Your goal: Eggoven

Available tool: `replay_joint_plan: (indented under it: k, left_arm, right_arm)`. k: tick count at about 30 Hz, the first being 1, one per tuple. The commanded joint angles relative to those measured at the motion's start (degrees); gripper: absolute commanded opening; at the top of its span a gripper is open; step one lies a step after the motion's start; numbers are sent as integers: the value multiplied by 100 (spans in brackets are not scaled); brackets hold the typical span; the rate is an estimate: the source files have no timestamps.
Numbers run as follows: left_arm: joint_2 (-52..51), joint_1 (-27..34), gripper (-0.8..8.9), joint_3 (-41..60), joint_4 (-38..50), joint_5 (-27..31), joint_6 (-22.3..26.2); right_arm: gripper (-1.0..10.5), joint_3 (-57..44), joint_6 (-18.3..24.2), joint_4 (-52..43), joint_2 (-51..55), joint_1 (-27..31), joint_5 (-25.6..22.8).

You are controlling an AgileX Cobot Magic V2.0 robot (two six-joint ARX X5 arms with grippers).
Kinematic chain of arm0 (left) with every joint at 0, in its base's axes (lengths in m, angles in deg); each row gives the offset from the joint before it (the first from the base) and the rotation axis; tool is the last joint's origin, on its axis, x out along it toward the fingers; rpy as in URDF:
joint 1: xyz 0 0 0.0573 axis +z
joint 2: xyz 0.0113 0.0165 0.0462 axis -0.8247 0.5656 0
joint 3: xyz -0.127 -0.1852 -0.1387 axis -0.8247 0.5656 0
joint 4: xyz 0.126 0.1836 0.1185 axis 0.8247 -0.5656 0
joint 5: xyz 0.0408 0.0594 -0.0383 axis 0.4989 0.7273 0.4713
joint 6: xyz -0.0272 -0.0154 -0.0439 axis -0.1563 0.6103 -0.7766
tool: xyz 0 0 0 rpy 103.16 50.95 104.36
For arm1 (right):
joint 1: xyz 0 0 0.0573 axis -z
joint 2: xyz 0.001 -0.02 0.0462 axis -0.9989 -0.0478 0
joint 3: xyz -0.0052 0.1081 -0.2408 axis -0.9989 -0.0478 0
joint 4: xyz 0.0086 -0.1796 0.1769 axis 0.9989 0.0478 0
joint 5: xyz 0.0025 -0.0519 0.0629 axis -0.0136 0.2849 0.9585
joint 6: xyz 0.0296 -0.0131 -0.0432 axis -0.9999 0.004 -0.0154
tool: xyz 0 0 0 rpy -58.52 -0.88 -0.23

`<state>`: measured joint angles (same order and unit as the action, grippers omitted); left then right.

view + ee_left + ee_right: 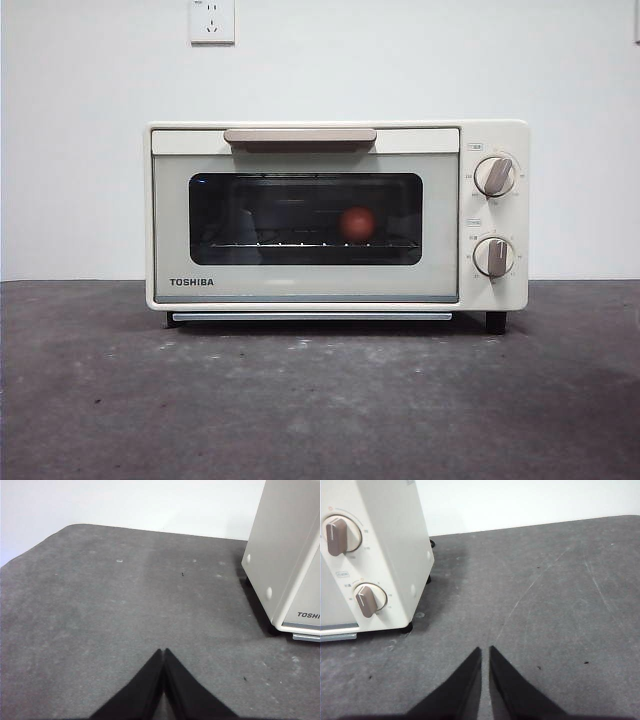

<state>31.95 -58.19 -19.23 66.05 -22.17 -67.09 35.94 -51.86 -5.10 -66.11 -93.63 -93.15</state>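
Note:
The cream TOSHIBA toaster oven (337, 215) stands on the dark grey table with its glass door closed. The orange-brown egg (357, 224) lies inside on the wire rack, seen through the glass, right of centre. The tan bar handle (300, 136) runs along the door's top and two knobs (494, 176) sit on the right panel. My left gripper (164, 652) is shut and empty over bare table beside the oven's left side (287, 555). My right gripper (485, 651) is shut and empty beside the oven's knob side (370, 555). Neither arm shows in the front view.
The grey mat-covered table (320, 400) stretches in front of the oven and to both sides. A white wall with a socket (212, 20) stands behind. The table's rounded far corner shows in the left wrist view (70, 527).

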Motion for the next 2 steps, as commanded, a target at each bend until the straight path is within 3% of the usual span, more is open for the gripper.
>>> replay_joint_plan:
  k: [1, 2]
  left_arm:
    - [-9, 11, 8, 153, -26, 13, -37]
    - [-7, 11, 8, 153, -26, 13, -37]
  right_arm:
    - [4, -24, -57, -7, 9, -13, -39]
    - [4, -24, -57, -7, 9, -13, -39]
